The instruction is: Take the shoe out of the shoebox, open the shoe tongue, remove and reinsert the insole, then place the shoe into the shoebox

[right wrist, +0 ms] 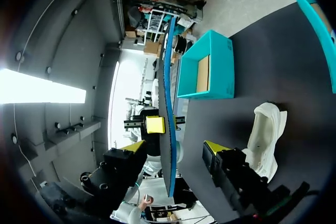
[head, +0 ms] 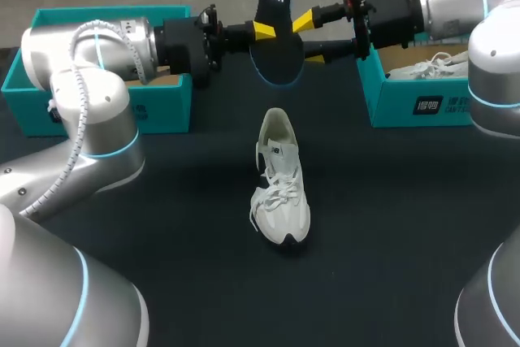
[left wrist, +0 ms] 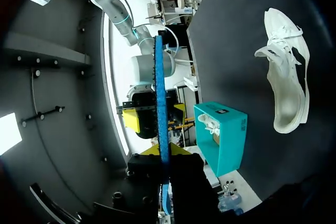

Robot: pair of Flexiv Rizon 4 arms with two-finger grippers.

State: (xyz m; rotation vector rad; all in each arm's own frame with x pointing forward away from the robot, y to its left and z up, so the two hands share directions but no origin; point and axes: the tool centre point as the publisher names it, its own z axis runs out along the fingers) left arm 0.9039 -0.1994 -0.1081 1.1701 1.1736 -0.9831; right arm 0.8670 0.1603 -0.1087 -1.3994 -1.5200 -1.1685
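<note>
The left gripper (head: 262, 32) is pinching the insole (head: 276, 42), with its fingers closing narrowly on the two faces of the thin sheet. This is holding the insole off the table, probably so it can be handed across or steadied for refitting. The right gripper (head: 309, 40) is facing it from the other side with its fingers spread wide. The insole's edge is passing between those fingers without both of them touching it, so I judge this arm is only lining up a grip.

The insole is showing edge-on to both wrists. Its long axis is crossing the line between the two grippers. The logo heel end is pointing up and away past the fingers, and the broad toe end is hanging down on the near side.

The shoe (head: 280, 193) is standing on its sole, below the fingers and well apart from them. Its long axis is running near to far, its toe is pointing toward me, and its open heel is facing the grippers, ready to take the insole. The empty box (right wrist: 207, 72) is sitting beyond the left fingers.
</note>
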